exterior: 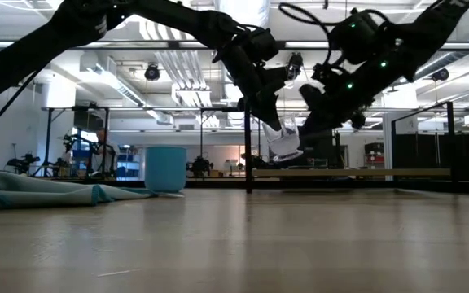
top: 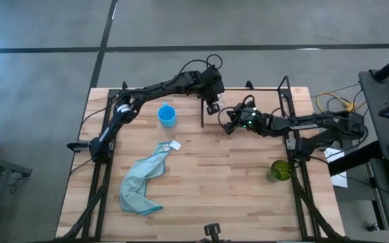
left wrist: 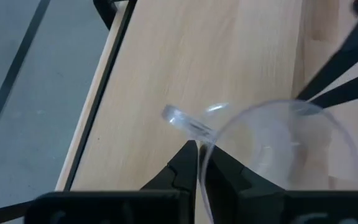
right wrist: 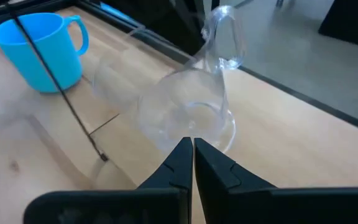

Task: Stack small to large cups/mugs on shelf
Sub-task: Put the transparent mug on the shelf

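The small clear cup [exterior: 285, 143], which has a handle, hangs tilted above the pale wooden shelf [exterior: 357, 172] at the table's far middle. My left gripper [top: 213, 104] is shut on it; my right gripper [top: 227, 120] is shut on nothing, near the cup. The blue mug [top: 167, 115] stands on its base on the tabletop left of the shelf; it also shows in the right wrist view [right wrist: 42, 50]. The olive-green cup [top: 280, 170] stands near the table's right edge. My left gripper pinches the clear cup's rim [left wrist: 201, 142] between its two fingers, right beside the handle [left wrist: 185, 119]. The fingers come from above, slanting down. The cup hangs tilted, clear of the shelf board [left wrist: 229, 50]. My right gripper holds nothing between its shut fingers; the cup is beyond their tips. The gripper comes from the table's right, slanting down. The cup is clear of the shelf board [right wrist: 291, 143].
A light blue cloth [top: 144, 185] lies crumpled on the tabletop's near left. Thin black rods [top: 202, 108] stand upright at the shelf's corners, one close to both grippers; it shows in the right wrist view [right wrist: 61, 93]. Cables lie beyond the table's right edge.
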### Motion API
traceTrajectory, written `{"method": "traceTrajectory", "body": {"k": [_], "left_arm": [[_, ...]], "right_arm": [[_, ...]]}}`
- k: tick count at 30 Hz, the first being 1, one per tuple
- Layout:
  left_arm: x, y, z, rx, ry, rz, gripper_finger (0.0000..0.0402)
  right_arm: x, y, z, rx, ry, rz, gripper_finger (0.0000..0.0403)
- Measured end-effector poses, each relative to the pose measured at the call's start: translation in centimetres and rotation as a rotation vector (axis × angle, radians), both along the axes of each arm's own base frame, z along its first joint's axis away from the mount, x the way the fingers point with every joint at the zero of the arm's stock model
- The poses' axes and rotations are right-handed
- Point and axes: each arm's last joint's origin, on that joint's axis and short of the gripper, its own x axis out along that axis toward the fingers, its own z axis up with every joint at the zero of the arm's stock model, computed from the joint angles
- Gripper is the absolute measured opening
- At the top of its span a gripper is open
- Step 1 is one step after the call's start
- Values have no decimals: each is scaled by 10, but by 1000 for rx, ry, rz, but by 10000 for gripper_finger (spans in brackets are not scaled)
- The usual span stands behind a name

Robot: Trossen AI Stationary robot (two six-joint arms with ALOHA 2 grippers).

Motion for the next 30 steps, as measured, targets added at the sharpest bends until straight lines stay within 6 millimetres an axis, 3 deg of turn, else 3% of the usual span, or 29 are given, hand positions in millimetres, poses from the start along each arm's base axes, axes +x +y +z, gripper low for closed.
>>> {"method": "traceTrajectory", "body": {"k": [6, 22, 30], "left_arm": [[0, 0, 0, -1, 0, 0, 43], [5, 2, -11, -10, 10, 1, 45], [6, 6, -5, 32, -5, 32, 44]], "right_arm": [[13, -4, 1, -22, 28, 17, 9], [11, -9, 0, -9, 30, -9, 9], [6, -7, 17, -30, -33, -9, 9]]}}
